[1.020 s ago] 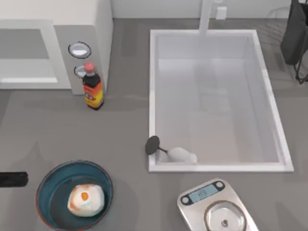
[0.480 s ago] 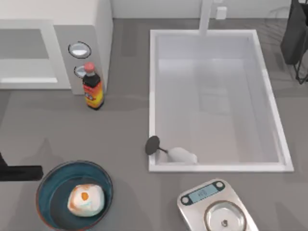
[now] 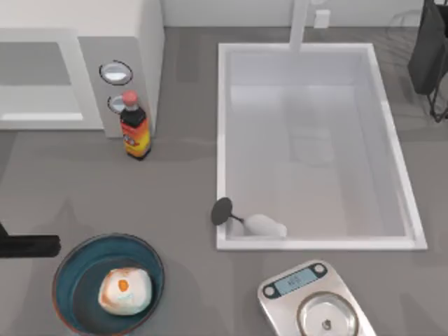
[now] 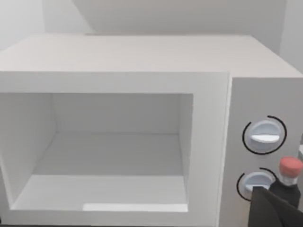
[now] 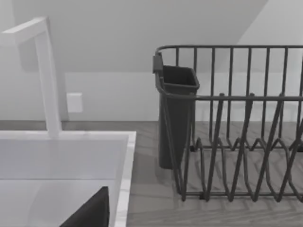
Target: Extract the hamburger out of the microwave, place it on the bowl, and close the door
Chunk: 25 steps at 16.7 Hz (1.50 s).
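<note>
**Hamburger in bowl, microwave door shut**

I see the microwave (image 3: 84, 66) at the tabletop's far left corner, its door shut and its cavity bare in my left wrist view. The bowl (image 3: 70, 269) sits at the near left edge with the hamburger (image 3: 124, 290) resting inside it. My left arm (image 3: 28, 246) reaches in from the left edge just beside the bowl; whether its fingers are spread I cannot tell.

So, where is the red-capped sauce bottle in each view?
Top view: sauce bottle stands before the microwave, at its lower dial.
Left wrist view: its red cap at the edge, beside the lower dial.
Right wrist view: faces the sink and dish rack.
Shared landmark: the lower dial.
</note>
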Each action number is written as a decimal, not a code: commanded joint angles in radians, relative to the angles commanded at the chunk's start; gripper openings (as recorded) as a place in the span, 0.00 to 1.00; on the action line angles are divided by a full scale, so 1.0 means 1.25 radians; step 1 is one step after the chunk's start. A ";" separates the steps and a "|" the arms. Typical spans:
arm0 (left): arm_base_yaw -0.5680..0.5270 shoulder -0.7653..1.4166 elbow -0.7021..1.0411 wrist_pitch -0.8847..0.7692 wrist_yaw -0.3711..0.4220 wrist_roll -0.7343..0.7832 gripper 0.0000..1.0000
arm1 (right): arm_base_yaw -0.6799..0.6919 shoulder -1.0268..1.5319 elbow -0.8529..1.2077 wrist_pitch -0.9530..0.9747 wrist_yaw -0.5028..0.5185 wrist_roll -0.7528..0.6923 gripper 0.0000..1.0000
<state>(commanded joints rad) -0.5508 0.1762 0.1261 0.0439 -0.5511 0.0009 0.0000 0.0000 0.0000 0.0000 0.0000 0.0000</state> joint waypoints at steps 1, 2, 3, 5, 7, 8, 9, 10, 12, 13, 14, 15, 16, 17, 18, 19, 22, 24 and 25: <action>0.027 0.008 0.011 -0.003 0.027 0.000 0.00 | 0.000 0.000 0.000 0.000 0.000 0.000 1.00; 0.059 0.016 0.023 -0.007 0.060 0.001 0.00 | 0.000 0.000 0.000 0.000 0.000 0.000 1.00; 0.089 0.024 0.035 -0.010 0.090 0.001 0.00 | 0.000 0.000 0.000 0.000 0.000 0.000 1.00; 0.125 0.037 0.053 -0.016 0.125 0.001 0.00 | 0.000 0.000 0.000 0.000 0.000 0.000 1.00; 0.129 0.040 0.057 -0.016 0.130 0.002 0.00 | 0.000 0.000 0.000 0.000 0.000 0.000 1.00; 0.129 0.040 0.057 -0.016 0.130 0.002 0.00 | 0.000 0.000 0.000 0.000 0.000 0.000 1.00; 0.127 0.036 0.054 -0.016 0.127 0.002 0.00 | 0.000 0.000 0.000 0.000 0.000 0.000 1.00; 0.127 0.037 0.055 -0.017 0.128 0.002 0.00 | 0.000 0.000 0.000 0.000 0.000 0.000 1.00; 0.153 0.063 0.080 -0.036 0.154 0.016 0.00 | 0.000 0.000 0.000 0.000 0.000 0.000 1.00; 0.179 0.088 0.106 -0.054 0.179 0.029 0.00 | 0.000 0.000 0.000 0.000 0.000 0.000 1.00; 0.213 0.122 0.140 -0.078 0.212 0.046 0.00 | 0.000 0.000 0.000 0.000 0.000 0.000 1.00; 0.256 0.164 0.181 -0.106 0.251 0.067 0.00 | 0.000 0.000 0.000 0.000 0.000 0.000 1.00; 0.307 0.215 0.230 -0.137 0.295 0.091 0.00 | 0.000 0.000 0.000 0.000 0.000 0.000 1.00; 0.365 0.273 0.286 -0.170 0.343 0.119 0.00 | 0.000 0.000 0.000 0.000 0.000 0.000 1.00; 0.429 0.338 0.348 -0.205 0.394 0.150 0.00 | 0.000 0.000 0.000 0.000 0.000 0.000 1.00; 0.499 0.410 0.415 -0.241 0.447 0.183 0.00 | 0.000 0.000 0.000 0.000 0.000 0.000 1.00; 0.720 0.646 0.623 -0.348 0.602 0.295 0.00 | 0.000 0.000 0.000 0.000 0.000 0.000 1.00; 0.864 0.804 0.754 -0.416 0.696 0.378 0.00 | 0.000 0.000 0.000 0.000 0.000 0.000 1.00; 0.931 0.879 0.814 -0.449 0.740 0.422 0.00 | 0.000 0.000 0.000 0.000 0.000 0.000 1.00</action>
<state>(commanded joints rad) 0.6133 1.2745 1.1431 -0.5171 0.3743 0.5278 0.0000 0.0000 0.0000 0.0000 0.0000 0.0000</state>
